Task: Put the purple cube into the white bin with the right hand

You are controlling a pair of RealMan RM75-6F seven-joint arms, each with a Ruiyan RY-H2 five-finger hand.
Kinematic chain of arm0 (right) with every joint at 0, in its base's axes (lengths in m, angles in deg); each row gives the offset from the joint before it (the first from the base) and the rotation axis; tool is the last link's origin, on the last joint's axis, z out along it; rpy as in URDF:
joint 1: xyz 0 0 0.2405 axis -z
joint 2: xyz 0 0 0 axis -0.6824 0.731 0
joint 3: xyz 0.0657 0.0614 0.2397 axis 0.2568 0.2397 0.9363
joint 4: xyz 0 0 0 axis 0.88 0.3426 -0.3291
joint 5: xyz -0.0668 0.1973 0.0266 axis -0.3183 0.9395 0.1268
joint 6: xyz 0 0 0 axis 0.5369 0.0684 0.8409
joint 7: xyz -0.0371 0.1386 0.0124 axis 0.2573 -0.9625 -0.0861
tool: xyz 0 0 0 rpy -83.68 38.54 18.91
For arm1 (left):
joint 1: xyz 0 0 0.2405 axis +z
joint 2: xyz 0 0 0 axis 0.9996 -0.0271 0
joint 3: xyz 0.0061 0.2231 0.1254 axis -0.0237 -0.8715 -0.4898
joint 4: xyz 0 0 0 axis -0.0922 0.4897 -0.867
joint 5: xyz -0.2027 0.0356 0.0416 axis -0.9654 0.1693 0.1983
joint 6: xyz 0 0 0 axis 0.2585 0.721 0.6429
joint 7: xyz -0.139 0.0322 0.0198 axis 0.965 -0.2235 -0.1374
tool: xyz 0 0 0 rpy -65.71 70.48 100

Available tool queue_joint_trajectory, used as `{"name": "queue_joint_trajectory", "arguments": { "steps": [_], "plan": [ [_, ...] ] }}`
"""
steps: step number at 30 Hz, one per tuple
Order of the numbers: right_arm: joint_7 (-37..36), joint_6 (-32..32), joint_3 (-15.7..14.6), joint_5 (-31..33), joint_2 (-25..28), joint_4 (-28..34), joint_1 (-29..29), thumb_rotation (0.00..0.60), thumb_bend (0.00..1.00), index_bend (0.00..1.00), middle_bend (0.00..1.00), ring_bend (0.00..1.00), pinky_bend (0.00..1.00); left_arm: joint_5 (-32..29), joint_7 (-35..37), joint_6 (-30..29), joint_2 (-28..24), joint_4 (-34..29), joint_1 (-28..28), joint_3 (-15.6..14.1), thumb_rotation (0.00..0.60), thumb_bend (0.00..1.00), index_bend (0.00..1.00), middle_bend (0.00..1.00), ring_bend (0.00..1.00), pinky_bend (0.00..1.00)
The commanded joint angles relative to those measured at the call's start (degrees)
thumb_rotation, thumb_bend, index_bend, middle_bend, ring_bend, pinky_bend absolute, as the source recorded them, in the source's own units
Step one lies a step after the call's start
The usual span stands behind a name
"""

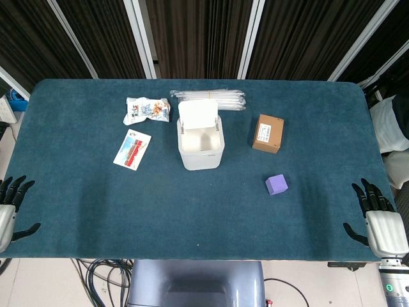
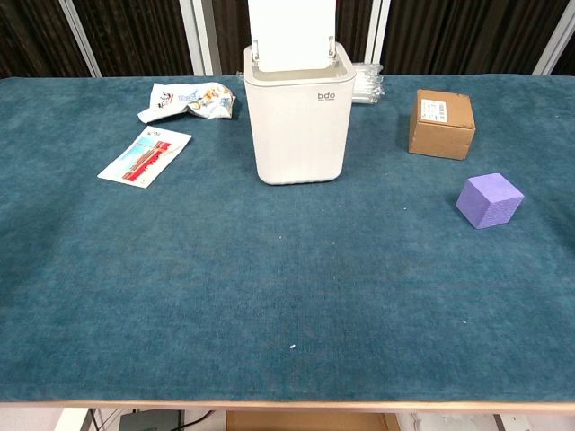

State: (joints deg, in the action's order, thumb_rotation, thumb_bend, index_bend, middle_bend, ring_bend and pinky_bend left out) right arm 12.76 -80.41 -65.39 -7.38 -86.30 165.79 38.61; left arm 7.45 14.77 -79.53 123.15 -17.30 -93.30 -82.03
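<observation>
The purple cube (image 1: 276, 185) (image 2: 489, 200) lies on the blue table, right of centre and towards the front. The white bin (image 1: 201, 144) (image 2: 296, 112) stands upright mid-table with its lid flipped up at the back, so its mouth is uncovered. My right hand (image 1: 377, 214) hovers over the table's front right edge, fingers spread and holding nothing, well to the right of the cube. My left hand (image 1: 11, 204) hovers over the front left edge, fingers apart and holding nothing. Neither hand appears in the chest view.
A brown cardboard box (image 1: 268, 133) (image 2: 441, 124) sits behind the cube. A bundle of clear plastic straws (image 1: 211, 99) lies behind the bin. A snack bag (image 1: 147, 110) (image 2: 189, 101) and a flat packet (image 1: 132, 149) (image 2: 145, 155) lie left of the bin.
</observation>
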Motion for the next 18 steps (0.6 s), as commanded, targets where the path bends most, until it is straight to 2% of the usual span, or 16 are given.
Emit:
{"name": "queue_joint_trajectory", "arguments": {
  "steps": [1, 18],
  "plan": [
    [0.0, 0.0, 0.0, 0.0, 0.0, 0.0, 0.0, 0.600, 0.11, 0.03, 0.03, 0.07, 0.24, -0.1, 0.0, 0.0, 0.0, 0.0, 0.0, 0.0, 0.600, 0.10, 0.18, 0.15, 0.00, 0.00],
    [-0.2, 0.0, -0.1, -0.1, 0.3, 0.2, 0.1, 0.600, 0.11, 0.03, 0.03, 0.07, 0.24, 0.0, 0.0, -0.2, 0.0, 0.0, 0.1, 0.1, 0.600, 0.10, 0.17, 0.15, 0.00, 0.00]
  ]
}}
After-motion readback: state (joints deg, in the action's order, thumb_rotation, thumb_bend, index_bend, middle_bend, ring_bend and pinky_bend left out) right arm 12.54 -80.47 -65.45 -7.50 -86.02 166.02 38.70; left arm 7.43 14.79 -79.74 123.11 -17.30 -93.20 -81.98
